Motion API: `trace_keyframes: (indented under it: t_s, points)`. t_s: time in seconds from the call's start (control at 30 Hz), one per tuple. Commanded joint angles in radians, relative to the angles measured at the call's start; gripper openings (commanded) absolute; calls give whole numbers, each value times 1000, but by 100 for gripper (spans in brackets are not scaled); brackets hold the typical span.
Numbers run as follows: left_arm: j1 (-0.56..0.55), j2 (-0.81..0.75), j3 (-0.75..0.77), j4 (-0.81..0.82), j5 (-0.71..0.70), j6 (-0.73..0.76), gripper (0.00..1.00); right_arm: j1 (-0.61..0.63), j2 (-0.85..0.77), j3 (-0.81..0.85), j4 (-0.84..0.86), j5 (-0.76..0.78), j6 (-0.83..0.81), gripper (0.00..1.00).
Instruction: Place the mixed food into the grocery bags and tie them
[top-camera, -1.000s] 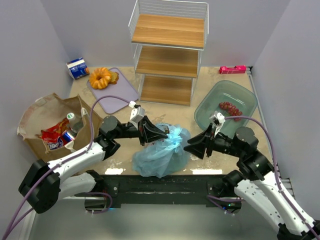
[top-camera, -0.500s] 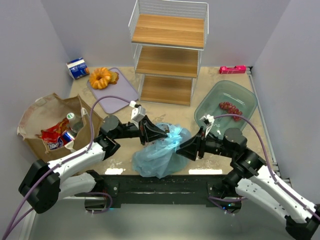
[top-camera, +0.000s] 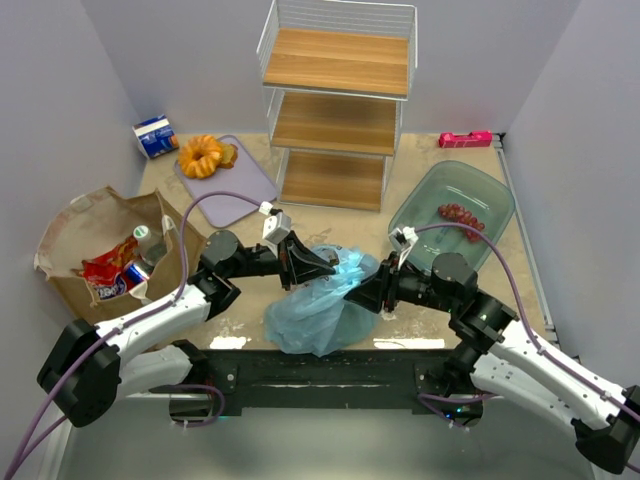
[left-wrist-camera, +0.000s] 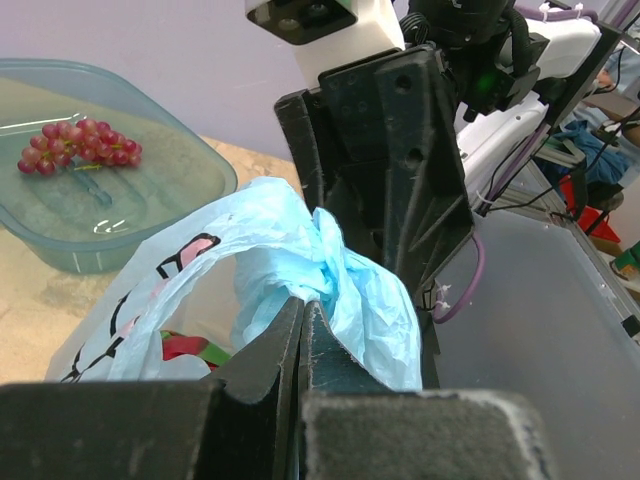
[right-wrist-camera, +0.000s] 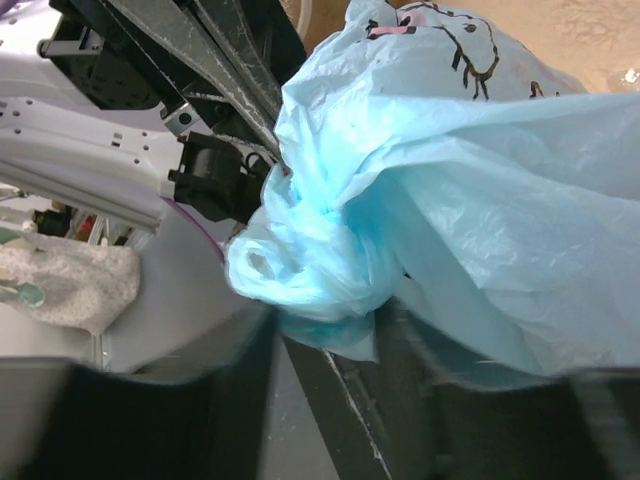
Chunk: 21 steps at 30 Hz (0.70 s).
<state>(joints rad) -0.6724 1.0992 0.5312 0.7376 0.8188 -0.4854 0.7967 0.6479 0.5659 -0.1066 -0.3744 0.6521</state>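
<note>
Two tools meet over the thin light-blue plastic bag (top-camera: 312, 318), likely soft and slippery, at the counter's (top-camera: 420, 152) middle: left tool (top-camera: 330, 268) pinches its bunched neck from 9 o'clock; right tool (top-camera: 362, 292) at 3 o'clock straddles it, grip unclear.

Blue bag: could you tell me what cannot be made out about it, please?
- Contents: left wrist view, film of the blue bag hides all but a red-green scrap.
- Right tool grip: right wrist view, bunched plastic and blur hide it.
- Neck: top view, too small.
</note>
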Motion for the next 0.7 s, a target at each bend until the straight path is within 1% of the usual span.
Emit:
trace_keyframes:
  t_s: [0.0,0.03,0.1,0.2,0.23,0.27,0.3,0.43,0.5,0.53,0.57,0.63,0.67]
  points:
    - [0,-28,26,16,-20,28,0,4,-2,20,25,35,-2,32]
    - [0,-38,27,13,-38,30,0,4,-2,22,18,34,-5,24]
    - [0,-47,30,-6,-64,41,0,4,-8,22,-13,37,-6,20]
    - [0,-65,47,-55,-166,57,0,4,-27,23,-64,49,-17,13]
    - [0,-77,50,-69,-188,60,0,4,-33,28,-80,55,-25,10]
    - [0,-84,52,-82,-208,62,0,4,-39,32,-122,64,-32,1]
    - [2,-91,52,-87,-240,65,0,4,-53,46,-143,87,-38,0]
    - [4,-122,67,-161,-312,87,0,4,-73,92,-255,147,-81,0]
    - [5,-128,70,-181,-349,93,0,4,-73,129,-341,175,-107,0]
    - [5,-137,70,-194,-362,94,0,4,-73,140,-367,230,-115,0]
    - [8,-142,70,-202,-374,94,0,4,-73,150,-416,255,-124,0]
    - [11,-160,70,-233,-431,102,0,4,-68,187,-458,308,-143,0]
    - [11,-168,72,-242,-449,105,0,4,-65,199,-494,372,-147,0]
